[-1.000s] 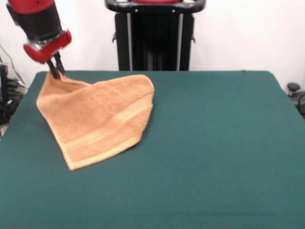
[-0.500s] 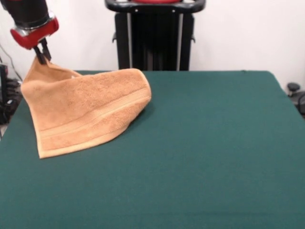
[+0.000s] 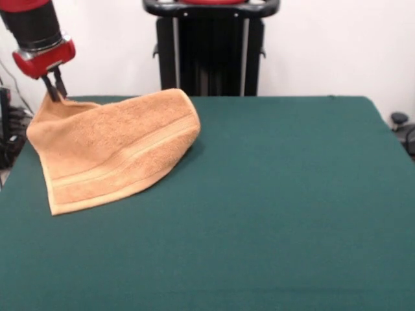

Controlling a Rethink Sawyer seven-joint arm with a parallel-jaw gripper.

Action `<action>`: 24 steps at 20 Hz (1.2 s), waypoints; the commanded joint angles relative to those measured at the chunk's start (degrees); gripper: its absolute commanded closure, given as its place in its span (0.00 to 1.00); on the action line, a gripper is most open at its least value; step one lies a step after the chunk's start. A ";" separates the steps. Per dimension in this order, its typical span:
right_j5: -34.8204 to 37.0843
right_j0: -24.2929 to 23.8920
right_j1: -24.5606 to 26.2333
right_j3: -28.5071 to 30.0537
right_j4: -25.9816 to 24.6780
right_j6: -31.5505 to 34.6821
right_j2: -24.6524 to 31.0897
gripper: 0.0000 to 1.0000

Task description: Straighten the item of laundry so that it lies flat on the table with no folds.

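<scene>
gripper (image 3: 54, 92) pinched on one raised corner of the towel (image 3: 113, 152), over the table's (image 3: 292, 207) left rear corner. towel drapes from that corner down onto the felt, far edge curled over. judged partway: not yet flat.

Robotics lab or test room. A large table draped in dark green felt-like cloth (image 3: 292, 214) is filling the space, a black metal pedestal stand (image 3: 211, 48) is standing behind it against a bare white wall (image 3: 331, 45), and dark cables (image 3: 8, 123) are trailing at the left edge.
</scene>
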 commanded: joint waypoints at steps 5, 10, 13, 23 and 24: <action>-7.85 -2.83 0.35 9.99 -6.48 -4.44 -0.11 1.00; -7.22 -3.64 -2.20 12.10 -8.72 -3.33 -2.06 1.00; -4.90 -4.59 -5.00 13.93 -8.00 -4.59 -1.97 1.00; -5.32 -6.91 -6.99 15.47 -12.93 -5.49 -4.22 1.00; -5.32 -7.12 -6.93 15.41 -13.19 -5.59 -4.24 1.00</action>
